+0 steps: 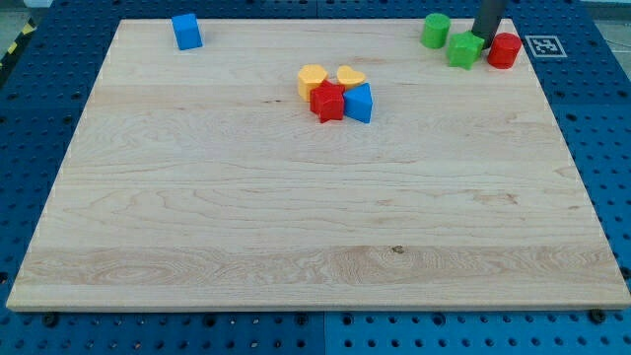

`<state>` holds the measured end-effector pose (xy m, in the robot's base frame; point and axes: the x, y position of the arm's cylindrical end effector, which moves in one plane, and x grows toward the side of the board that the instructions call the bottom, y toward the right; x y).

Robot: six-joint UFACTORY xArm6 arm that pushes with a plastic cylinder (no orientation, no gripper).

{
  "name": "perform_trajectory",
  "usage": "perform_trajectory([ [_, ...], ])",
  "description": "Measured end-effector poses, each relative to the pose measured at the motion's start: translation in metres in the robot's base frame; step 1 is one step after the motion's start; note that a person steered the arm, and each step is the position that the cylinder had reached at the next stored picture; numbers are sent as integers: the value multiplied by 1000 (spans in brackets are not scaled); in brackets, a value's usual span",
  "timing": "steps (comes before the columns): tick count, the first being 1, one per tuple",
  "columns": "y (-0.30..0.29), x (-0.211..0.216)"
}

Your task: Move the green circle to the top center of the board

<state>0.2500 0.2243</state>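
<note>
Green blocks: I count two, a green circle point(436, 30) and a green star-like block point(464, 49), upper right of the frame.
Red blocks: two, a red circle point(505, 49) upper right, a red star point(327, 102) top centre.
Blue blocks: two, a blue cube point(185, 31) upper left, a blue block point(360, 103) top centre.
Yellow blocks: two, a yellow hexagon-like block point(312, 78) and a yellow heart point(350, 76).
Total blocks: eight on one wooden board point(315, 227).

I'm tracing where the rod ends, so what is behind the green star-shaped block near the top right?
Behind the green star-shaped block stands the dark rod, between that block and the red round block. My tip is partly hidden there, so contact can't be confirmed. The green circle lies to its left.
</note>
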Motion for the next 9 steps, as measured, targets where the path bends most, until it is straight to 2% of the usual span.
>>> perform_trajectory([
  [1, -12, -15],
  [3, -24, 32],
  [5, 20, -37],
  [6, 76, -23],
  [7, 71, 12],
  [9, 21, 20],
])
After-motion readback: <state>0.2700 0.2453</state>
